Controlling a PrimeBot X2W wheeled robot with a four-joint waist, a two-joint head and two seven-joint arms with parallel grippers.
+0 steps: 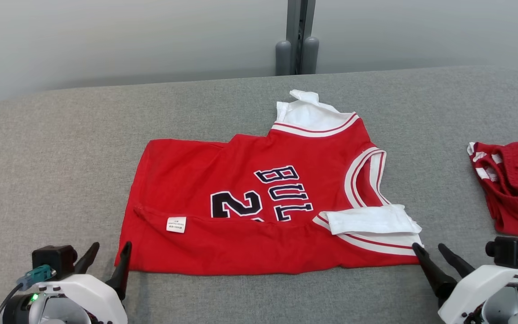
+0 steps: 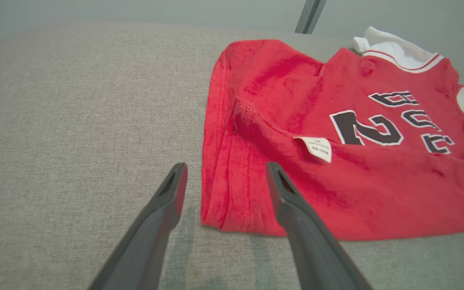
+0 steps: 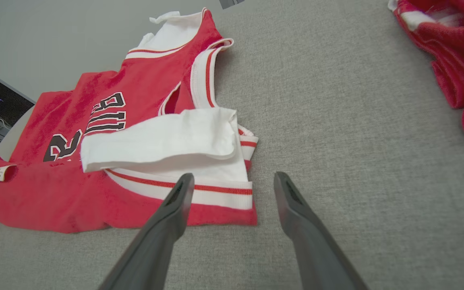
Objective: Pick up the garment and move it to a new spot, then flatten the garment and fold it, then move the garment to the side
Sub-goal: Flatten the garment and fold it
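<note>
A red basketball jersey, the garment point(image 1: 259, 211) point(image 2: 336, 141) point(image 3: 107, 133), lies on the grey cushioned surface point(image 1: 61, 157) with its near long edge folded up over the front, partly covering the black number and letters. A white sleeve point(image 1: 369, 221) point(image 3: 155, 141) lies folded on its right end, and a small white label point(image 1: 176, 224) point(image 2: 316, 147) shows on the fold. My left gripper point(image 1: 110, 248) point(image 2: 224, 169) stands open at the jersey's near left corner, one finger over the fabric edge. Open too, my right gripper point(image 1: 429, 247) point(image 3: 234, 179) straddles the near right corner.
A second red garment with white trim point(image 1: 513, 184) point(image 3: 449, 52) lies bunched at the right edge of the surface. A grey post point(image 1: 298, 40) stands behind the surface against a pale wall. Bare grey fabric extends left of the jersey and between the two garments.
</note>
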